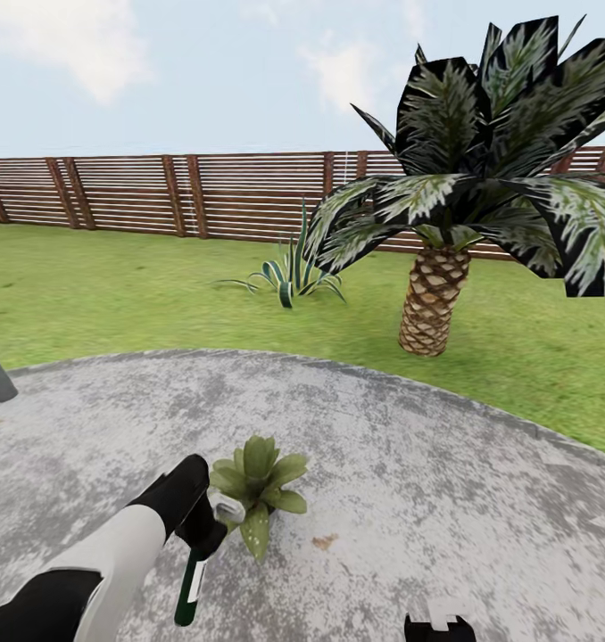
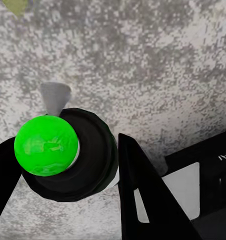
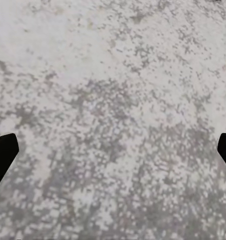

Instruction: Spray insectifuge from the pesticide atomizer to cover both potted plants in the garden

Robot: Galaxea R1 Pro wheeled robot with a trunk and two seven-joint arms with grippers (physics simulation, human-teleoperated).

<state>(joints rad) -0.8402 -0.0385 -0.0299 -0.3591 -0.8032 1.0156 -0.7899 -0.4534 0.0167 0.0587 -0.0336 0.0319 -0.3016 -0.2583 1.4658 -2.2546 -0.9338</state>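
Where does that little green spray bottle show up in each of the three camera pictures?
Head view: the pesticide atomizer hangs low at left, held in the left gripper, beside a potted plant.
Left wrist view: seen end-on, its bright green cap sits left of centre between the dark fingers.
Right wrist view: not in it.
Shared landmark: the mottled grey stone patio.
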